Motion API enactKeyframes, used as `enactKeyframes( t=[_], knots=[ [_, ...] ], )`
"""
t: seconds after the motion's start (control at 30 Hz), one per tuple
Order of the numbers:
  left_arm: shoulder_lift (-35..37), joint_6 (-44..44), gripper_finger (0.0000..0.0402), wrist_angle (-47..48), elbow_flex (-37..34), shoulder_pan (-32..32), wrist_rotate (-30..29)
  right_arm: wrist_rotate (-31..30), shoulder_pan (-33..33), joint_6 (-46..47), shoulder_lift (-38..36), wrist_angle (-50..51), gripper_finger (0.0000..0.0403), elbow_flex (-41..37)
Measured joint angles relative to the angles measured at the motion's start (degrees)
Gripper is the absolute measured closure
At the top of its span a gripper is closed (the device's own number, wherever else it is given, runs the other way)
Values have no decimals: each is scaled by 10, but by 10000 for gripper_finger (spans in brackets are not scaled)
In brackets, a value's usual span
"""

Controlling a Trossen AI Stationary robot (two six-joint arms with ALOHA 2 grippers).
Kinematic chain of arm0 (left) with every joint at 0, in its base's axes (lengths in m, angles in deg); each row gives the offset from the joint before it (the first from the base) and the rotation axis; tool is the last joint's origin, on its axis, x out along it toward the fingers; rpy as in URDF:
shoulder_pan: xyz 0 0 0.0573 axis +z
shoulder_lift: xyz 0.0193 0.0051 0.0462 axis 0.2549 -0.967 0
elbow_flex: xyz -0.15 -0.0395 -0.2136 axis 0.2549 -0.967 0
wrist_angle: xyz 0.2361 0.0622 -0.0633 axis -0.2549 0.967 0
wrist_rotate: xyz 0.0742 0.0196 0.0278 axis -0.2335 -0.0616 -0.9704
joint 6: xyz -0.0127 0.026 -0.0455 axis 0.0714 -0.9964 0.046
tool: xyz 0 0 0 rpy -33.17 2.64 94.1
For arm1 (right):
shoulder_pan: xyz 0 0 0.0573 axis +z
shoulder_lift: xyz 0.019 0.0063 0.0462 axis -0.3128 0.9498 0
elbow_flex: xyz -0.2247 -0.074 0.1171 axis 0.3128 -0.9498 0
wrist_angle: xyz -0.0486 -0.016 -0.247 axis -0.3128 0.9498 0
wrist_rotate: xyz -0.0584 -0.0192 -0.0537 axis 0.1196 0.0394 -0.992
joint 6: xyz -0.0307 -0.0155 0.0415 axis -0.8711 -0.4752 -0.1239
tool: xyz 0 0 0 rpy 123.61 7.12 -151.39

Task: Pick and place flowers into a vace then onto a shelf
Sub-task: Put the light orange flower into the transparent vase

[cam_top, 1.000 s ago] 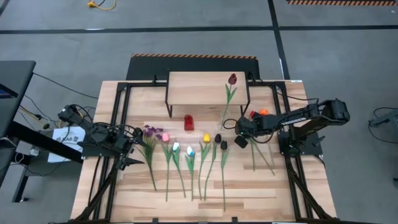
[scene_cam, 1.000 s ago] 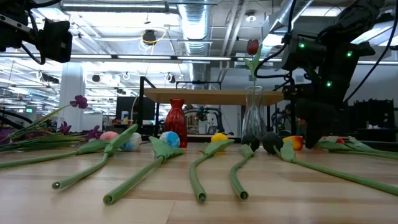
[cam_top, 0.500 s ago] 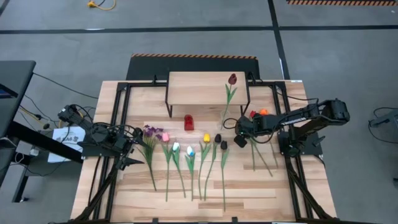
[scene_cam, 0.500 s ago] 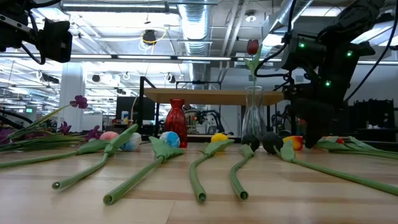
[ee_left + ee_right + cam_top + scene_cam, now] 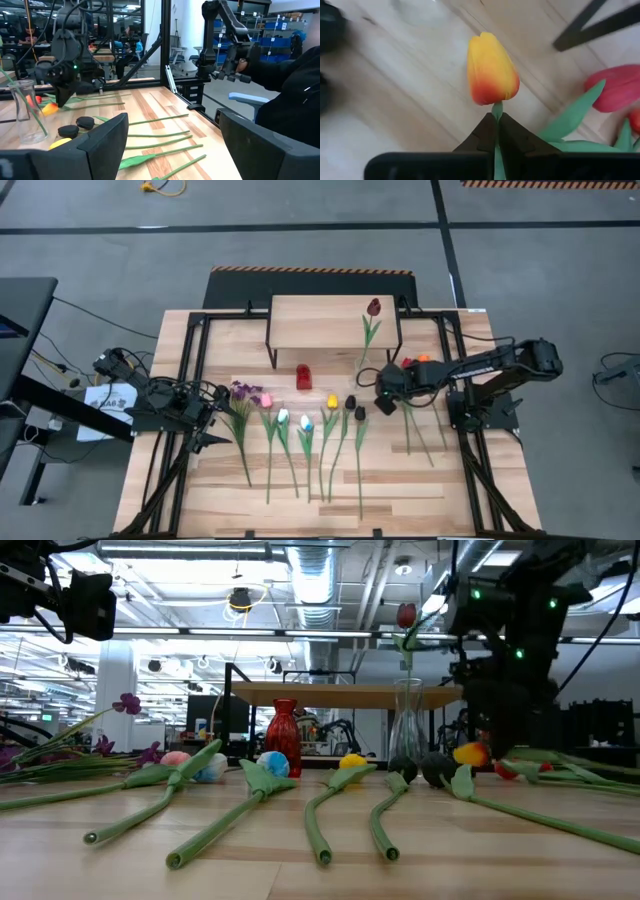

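My right gripper [image 5: 496,117] [image 5: 387,391] is shut on an orange-yellow tulip [image 5: 491,70] [image 5: 470,753], beside a clear glass vase [image 5: 405,730] that holds one dark red tulip [image 5: 405,615] [image 5: 373,307]. A red tulip [image 5: 617,87] lies on the table next to the held one. Several more flowers [image 5: 300,430] lie side by side in a row on the tabletop. The shelf [image 5: 330,323] [image 5: 340,695] stands at the far side. My left gripper [image 5: 172,145] is open and waits at the table's left [image 5: 207,418], touching nothing. My right gripper pinches the orange-yellow tulip's green stem [image 5: 496,109] just below the flower head, between its two fingers, which slant down toward the table. The head [image 5: 470,753] is lifted clear of the tabletop. The remainder of the stem trails toward the table's front.
A small red vase [image 5: 304,377] [image 5: 284,735] stands in front of the shelf. Black frame rails [image 5: 190,380] run along the table's left and right sides. Two dark tulip heads [image 5: 420,770] lie close to the glass vase. Bare wood shows near the front edge [image 5: 400,490].
My right gripper has risen and shifted slightly toward the table's left, toward the glass vase. The orange-yellow tulip's head, which lay on the table, is now lifted clear of it. The left arm has kept still.
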Motion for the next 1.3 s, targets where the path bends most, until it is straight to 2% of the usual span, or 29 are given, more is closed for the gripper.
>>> enactKeyframes(
  t=[0.23, 0.43, 0.6, 0.7, 0.93, 1.1, 1.3],
  knots=[
    [0, 0, 99, 0, 0, 0, 0, -11, 48, 35, 0, 71, 398, 66],
    [0, 0, 99, 0, 0, 0, 0, -10, 124, 89, 0, 115, 398, 100],
    [0, 0, 99, 0, 0, 0, 0, -10, 190, 122, 0, 109, 398, 116],
    [0, 0, 99, 0, 0, 0, 0, -27, 222, 117, 0, 65, 400, 118],
    [0, 0, 99, 0, 0, 0, 0, -112, 245, -38, 0, -145, 396, 118],
    [0, 0, 99, 0, 0, 0, 0, -130, 223, -203, 0, -312, 399, 120],
    [0, 0, 99, 0, 0, 0, 0, -132, 187, -326, 0, -357, 396, 181]
  ],
)
